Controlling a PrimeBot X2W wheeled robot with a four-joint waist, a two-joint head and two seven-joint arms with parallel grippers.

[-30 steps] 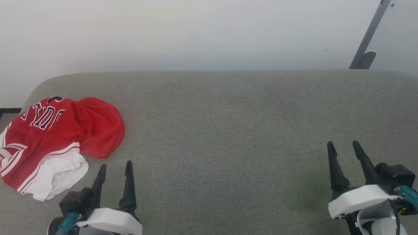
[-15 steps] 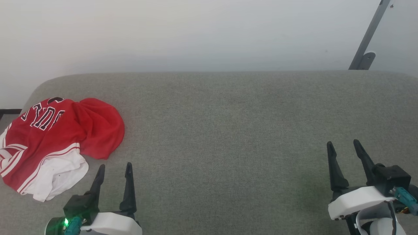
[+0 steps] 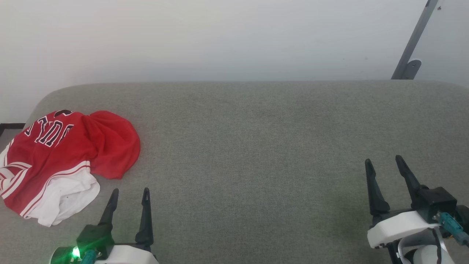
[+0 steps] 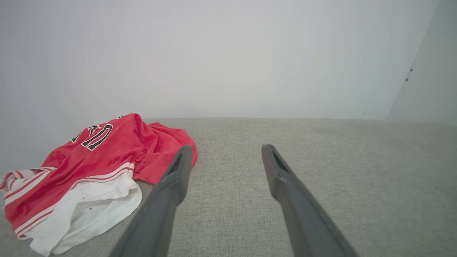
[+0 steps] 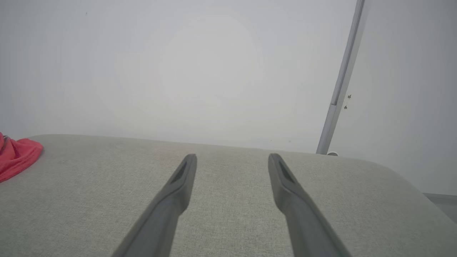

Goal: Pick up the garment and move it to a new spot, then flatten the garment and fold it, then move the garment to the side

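Note:
The garment [image 3: 62,157] lies crumpled at the far left of the grey upholstered surface [image 3: 256,146]: red cloth with black white-outlined letters, striped trim and a white sleeve toward me. My left gripper [image 3: 131,191] stands open just right of and nearer than its white sleeve, apart from it, nothing between the fingers. The left wrist view has the garment [image 4: 89,167] to the left of the open left gripper [image 4: 225,148]. My right gripper [image 3: 383,160] is open at the lower right, far from the cloth. A red edge of the garment [image 5: 16,157] shows left of the open right gripper [image 5: 232,157].
A pale wall [image 3: 220,36] rises behind the surface's rounded far edge. A grey metal strut [image 3: 414,40] leans at the back right. The surface drops away past its left edge, beside the garment.
Both grippers have shifted slightly: the left one drew back toward me, the right one edged a little upward. A green light now glows at the left wrist. The garment lies as before.

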